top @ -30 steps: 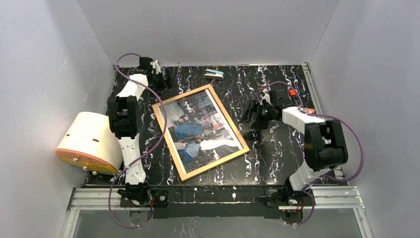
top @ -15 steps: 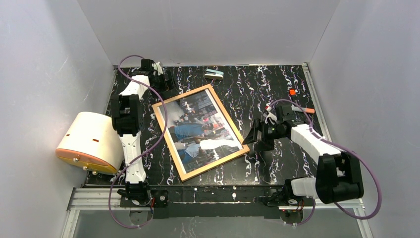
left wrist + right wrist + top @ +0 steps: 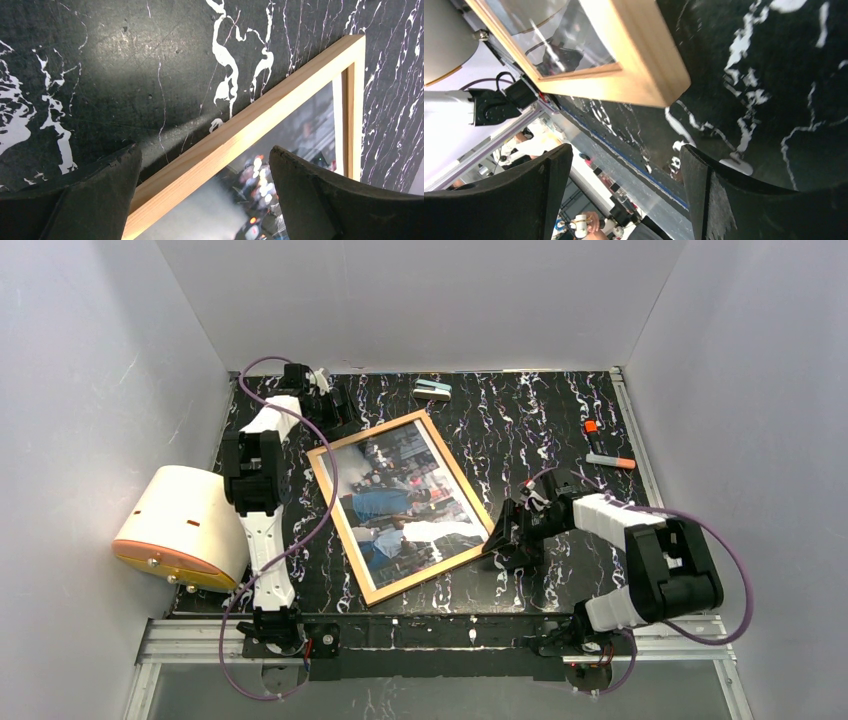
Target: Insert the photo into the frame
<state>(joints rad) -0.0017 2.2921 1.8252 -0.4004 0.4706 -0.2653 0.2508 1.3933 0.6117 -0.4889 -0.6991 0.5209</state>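
1. Right gripper [image 3: 498, 542] has swung from just off the frame's right side to the near-right corner of the frame [image 3: 338, 525]. Its fingers are spread and hold nothing, and the corner sits just ahead of them in the wrist view.
2. Left gripper [image 3: 205, 175] hasn't moved from the frame's far-left corner. Its jaws are apart with the wood edge running between them; contact can't be told.
3. Read: the arms now bracket opposite corners, prob. to square up or check the frame rather than carry anything.
4. Frame contents: the photo [image 3: 400, 505] lies inside the border, mid-table and skewed. Whether it's fully seated can't be told.
5. Nearby are an orange-tipped pen [image 3: 610, 460] and a small stapler [image 3: 432, 390]; neither holds anything.
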